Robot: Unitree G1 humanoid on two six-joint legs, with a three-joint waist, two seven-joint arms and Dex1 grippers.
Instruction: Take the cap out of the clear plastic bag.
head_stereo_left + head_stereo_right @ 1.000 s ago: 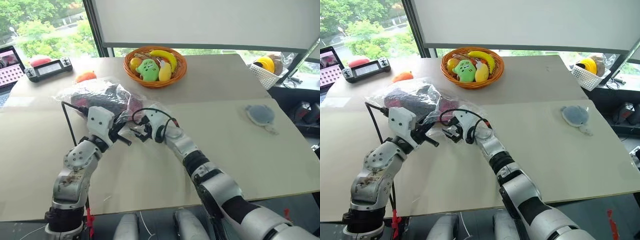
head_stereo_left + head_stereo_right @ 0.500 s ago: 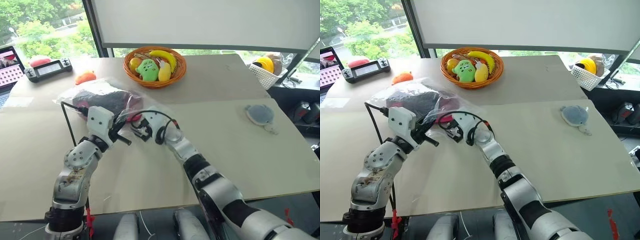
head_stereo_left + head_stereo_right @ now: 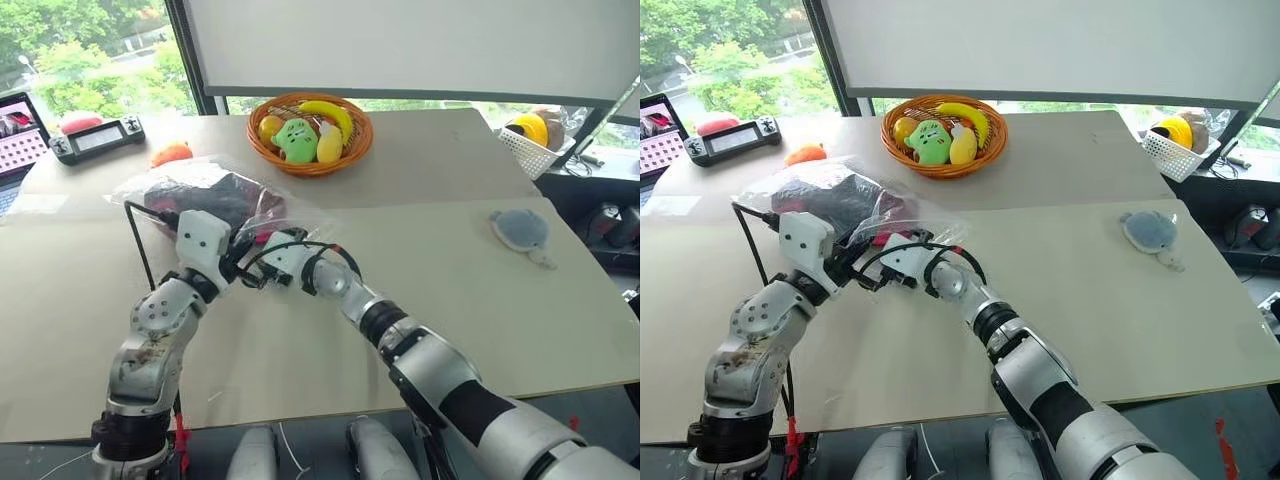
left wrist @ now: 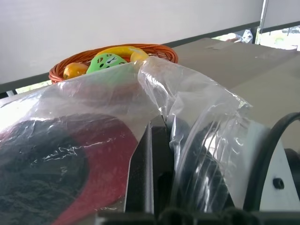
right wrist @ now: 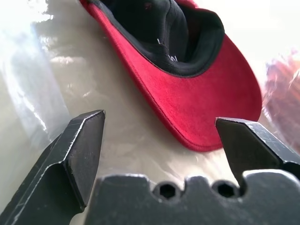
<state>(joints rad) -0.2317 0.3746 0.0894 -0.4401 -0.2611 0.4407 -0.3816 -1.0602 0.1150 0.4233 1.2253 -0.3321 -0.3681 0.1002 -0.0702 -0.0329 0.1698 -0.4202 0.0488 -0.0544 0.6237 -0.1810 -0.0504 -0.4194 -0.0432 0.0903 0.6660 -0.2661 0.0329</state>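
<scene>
Change: right gripper (image 3: pixel 268 262) has pushed further into the bag mouth and rolled; left gripper (image 3: pixel 238 258) unmoved.
Left jaws: together, clamped on an edge of the clear plastic bag (image 3: pixel 215 190), holding the mouth up.
Right jaws: wide apart, nothing between them.
Cap (image 5: pixel 187 79): inside the bag, near the bench's (image 3: pixel 450 300) far left corner.
Key relation: brim edge lies straight ahead of the right jaws, not yet touched; right arm nearer.
</scene>
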